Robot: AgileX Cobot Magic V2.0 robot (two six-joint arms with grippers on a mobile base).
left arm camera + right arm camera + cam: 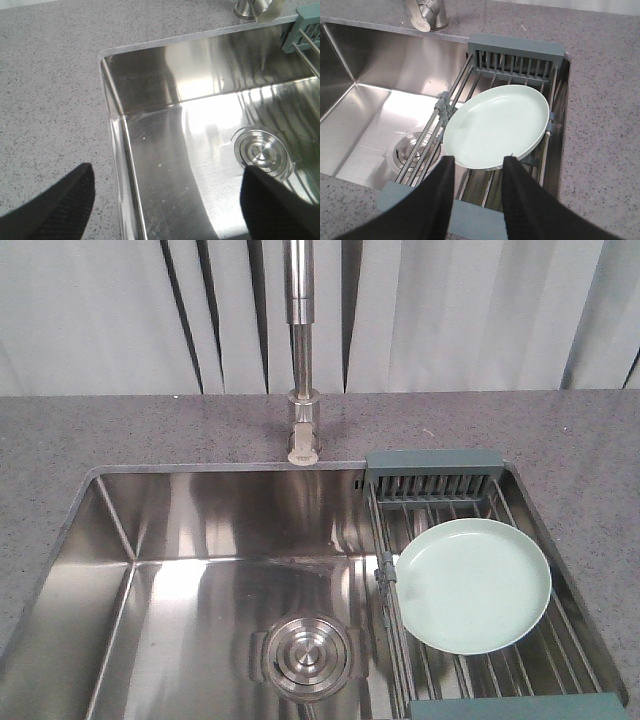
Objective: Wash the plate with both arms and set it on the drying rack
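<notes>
One pale green plate [473, 585] lies face up on the drying rack [432, 487] at the right side of a steel sink [200, 530], seen from the front camera; the rack's bars span the basin, its slotted grey-blue end piece sits at the far rim, and the plate rests across the bars nearer the front end piece. A faucet [303, 360] rises from the speckled grey countertop [120, 430] behind the basin, and a round drain [307, 658] sits in the basin floor left of the rack. Neither arm appears in this view.

The left wrist camera shows what the front view lacks: the left gripper [165, 200], its two black fingers spread wide with nothing between them, one over the countertop and the other over the basin near the drain [261, 151]. The plate is out of this frame; only a corner of the rack [305, 30] shows at upper right.

The right wrist camera looks down on the rack [517, 52] and the plate [497, 125] from the front. The right gripper [477, 172] has its fingers parted and empty, their tips overlapping the plate's near rim in this view but short of it and above it, not touching. The basin holds only the drain [412, 147], partly seen through the bars.
</notes>
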